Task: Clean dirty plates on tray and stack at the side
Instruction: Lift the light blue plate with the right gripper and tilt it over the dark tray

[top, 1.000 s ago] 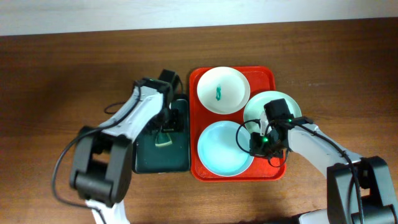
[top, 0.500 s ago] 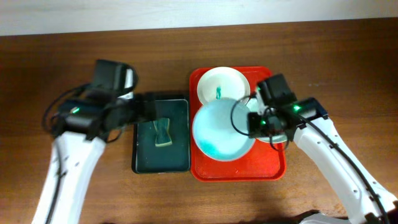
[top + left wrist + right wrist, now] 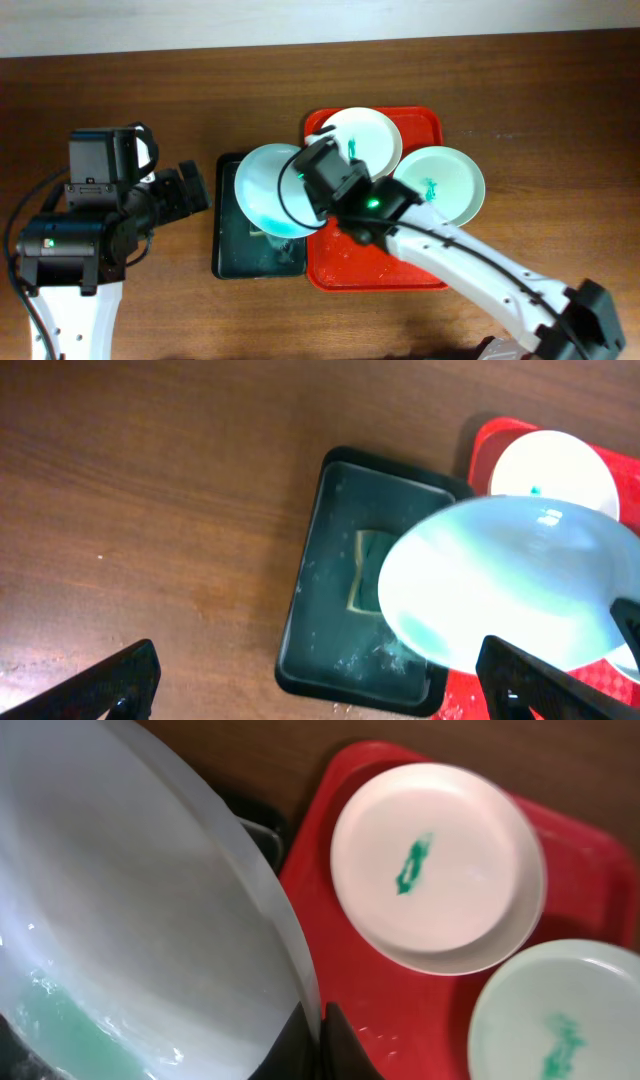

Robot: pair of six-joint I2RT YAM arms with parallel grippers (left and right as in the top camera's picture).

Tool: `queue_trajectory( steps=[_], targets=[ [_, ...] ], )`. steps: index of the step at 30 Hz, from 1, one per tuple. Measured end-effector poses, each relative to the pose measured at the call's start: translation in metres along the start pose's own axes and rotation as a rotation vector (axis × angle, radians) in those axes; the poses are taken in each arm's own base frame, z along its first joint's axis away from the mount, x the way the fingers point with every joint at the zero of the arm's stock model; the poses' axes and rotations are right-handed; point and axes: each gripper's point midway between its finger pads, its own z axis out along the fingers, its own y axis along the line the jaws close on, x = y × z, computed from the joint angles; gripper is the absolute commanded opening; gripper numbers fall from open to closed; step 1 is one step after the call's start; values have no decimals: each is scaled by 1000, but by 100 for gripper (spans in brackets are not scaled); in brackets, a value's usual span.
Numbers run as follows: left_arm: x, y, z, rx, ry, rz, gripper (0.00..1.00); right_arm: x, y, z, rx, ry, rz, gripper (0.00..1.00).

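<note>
1. now the right end effector [image 3: 318, 1040] is clamped on the rim of the pale blue plate [image 3: 262, 185], tilted just left of the red tray [image 3: 432, 122].
2. left end effector [image 3: 192, 190]: apart, empty, well left of the tray.
3. plate looks stiff, light, slick; grip its rim.

White links [image 3: 480, 265], black joints [image 3: 60, 245] lit green, looping cables [image 3: 282, 200], black left pincer [image 3: 192, 188].

Black tray [image 3: 235, 258] covered, left side open
You had bare table [image 3: 100, 90] to move over on the left, but the blue plate [image 3: 262, 185] hung above the black tray, and the right arm [image 3: 450, 255] lay across the red tray [image 3: 428, 118].
</note>
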Motion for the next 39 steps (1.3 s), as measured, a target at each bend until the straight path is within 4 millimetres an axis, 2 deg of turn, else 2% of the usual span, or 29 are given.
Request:
queue_trajectory(
  steps=[3, 10, 16, 32, 37, 39],
  targets=[
    [2, 1, 0, -3, 10, 0, 100, -4, 4, -8, 77, -55, -42, 4],
    [2, 1, 0, -3, 10, 0, 99, -9, 25, -40, 236, -194, -180, 4],
    [2, 1, 0, -3, 10, 0, 99, -13, 30, -58, 325, -265, -246, 4],
    [2, 1, 0, -3, 10, 0, 99, -15, 30, -65, 366, -287, -282, 4],
    [2, 1, 0, -3, 10, 0, 100, -20, 30, -66, 370, -306, -274, 4],
    [2, 1, 0, -3, 10, 0, 99, -24, 24, -69, 410, -323, -272, 4]
  ],
)
